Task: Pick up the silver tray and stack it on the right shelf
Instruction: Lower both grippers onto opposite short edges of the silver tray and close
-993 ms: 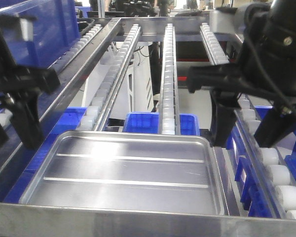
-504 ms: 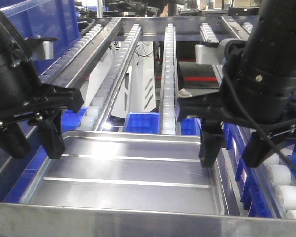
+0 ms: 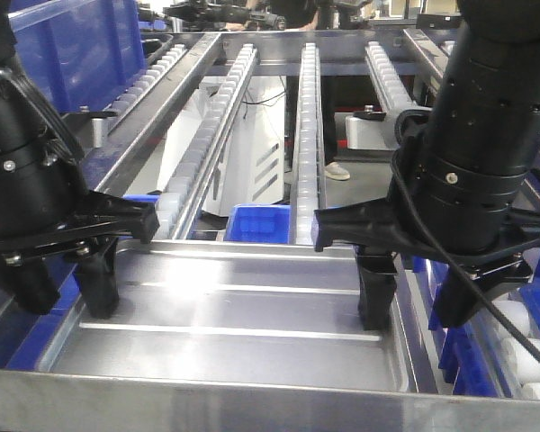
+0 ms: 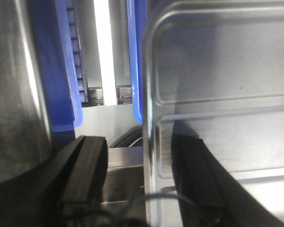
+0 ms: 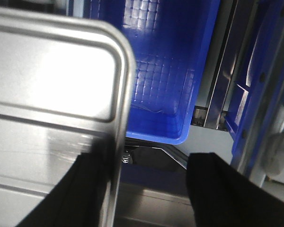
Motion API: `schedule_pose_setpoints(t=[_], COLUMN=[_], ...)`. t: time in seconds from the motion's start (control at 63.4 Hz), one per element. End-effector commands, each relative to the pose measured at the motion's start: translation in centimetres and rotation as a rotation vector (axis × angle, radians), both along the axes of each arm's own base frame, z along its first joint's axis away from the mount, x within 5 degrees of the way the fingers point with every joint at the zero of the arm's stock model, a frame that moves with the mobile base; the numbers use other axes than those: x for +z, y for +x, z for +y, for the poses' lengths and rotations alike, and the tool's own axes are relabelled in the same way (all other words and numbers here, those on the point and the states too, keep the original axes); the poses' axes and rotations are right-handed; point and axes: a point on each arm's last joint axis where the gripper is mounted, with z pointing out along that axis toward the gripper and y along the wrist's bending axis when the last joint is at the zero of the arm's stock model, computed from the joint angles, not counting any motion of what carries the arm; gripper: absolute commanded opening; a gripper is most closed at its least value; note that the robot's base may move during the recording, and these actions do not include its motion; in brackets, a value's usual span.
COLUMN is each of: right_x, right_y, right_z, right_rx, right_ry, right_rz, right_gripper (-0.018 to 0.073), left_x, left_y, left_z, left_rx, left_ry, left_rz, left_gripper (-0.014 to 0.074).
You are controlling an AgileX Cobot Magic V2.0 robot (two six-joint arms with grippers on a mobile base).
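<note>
Lying flat, silver tray (image 3: 234, 315), long axis left-right, left end effector (image 3: 63, 290), right end effector (image 3: 418, 304), both spread

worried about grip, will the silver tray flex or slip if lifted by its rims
Probably stiff: the silver tray has a rolled rim and two raised ribs. Likely slippery: its polished floor glares. Shallow and thin-looking, so probably light, but apt to tilt if lifted unevenly.

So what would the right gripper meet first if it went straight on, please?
Probably the silver tray: the right gripper straddles its right rim, so its inner finger should touch the floor first.
</note>
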Motion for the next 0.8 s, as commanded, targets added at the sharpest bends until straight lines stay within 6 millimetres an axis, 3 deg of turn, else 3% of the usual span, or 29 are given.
schedule_pose_setpoints(t=[0.0, 0.11, 0.205, 0.315, 0.41, 0.489, 0.788], right_x=[1.57, 1.32, 1.29, 1.29, 1.28, 1.27, 1.66], right_y=[0.68, 0.73, 0.73, 0.73, 0.71, 0.68, 0.31], right_z=[0.41, 0.48, 0.48, 0.48, 0.47, 0.45, 0.17], right_rx=[0.015, 0.016, 0.015, 0.015, 0.015, 0.015, 0.015], right_ry=[0.043, 0.04, 0.04, 0.04, 0.039, 0.036, 0.019], right_rz=[-0.089, -0.083, -0.082, -0.082, -0.08, -0.077, -0.059], right_gripper=[0.0487, 0.0456, 0.0358, 0.0176, 0.0037, 0.006, 0.0057], left_x=[1.59, 1.6, 1.6, 1.6, 1.6, 1.62, 2.26], left_y=[0.55, 0.56, 0.56, 0.56, 0.56, 0.6, 0.99], left_z=[-0.44, -0.45, -0.45, -0.45, -0.45, -0.48, -0.7], left_rx=[0.005, 0.005, 0.005, 0.005, 0.005, 0.005, 0.034], left_ry=[-0.048, -0.049, -0.049, -0.049, -0.049, -0.052, -0.07], left_rz=[-0.074, -0.075, -0.075, -0.075, -0.075, -0.08, -0.091], left_gripper=[0.0244, 0.0244, 0.0221, 0.0122, -0.0013, -0.0109, -0.0093])
